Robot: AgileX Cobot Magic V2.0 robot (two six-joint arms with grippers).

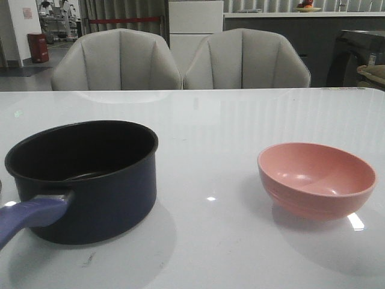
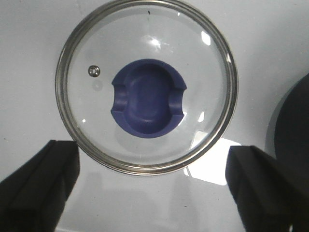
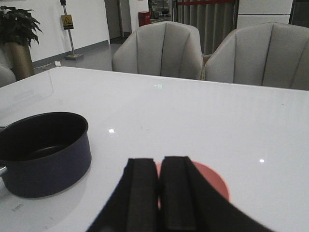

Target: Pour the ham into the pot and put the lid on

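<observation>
Task start. Pot (image 1: pixel 84 177) sitting uncovered at nine o'clock of pink bowl (image 1: pixel 317 185) (ham not visible); left gripper (image 2: pixel 154 188) gaping over tabled lid (image 2: pixel 146 86); right gripper (image 3: pixel 159 193) pressing closed, empty.

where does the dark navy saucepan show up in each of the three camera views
Front view: the dark navy round saucepan stands at lower left, its purple-blue handle running off the left edge.
Left wrist view: only a dark curved sliver at the right edge, beside the round glass lid.
Right wrist view: at the left edge, partly cut off.
Shared landmark: the pink bowl appears in the front and right wrist views; the left wrist view lacks it.
</observation>
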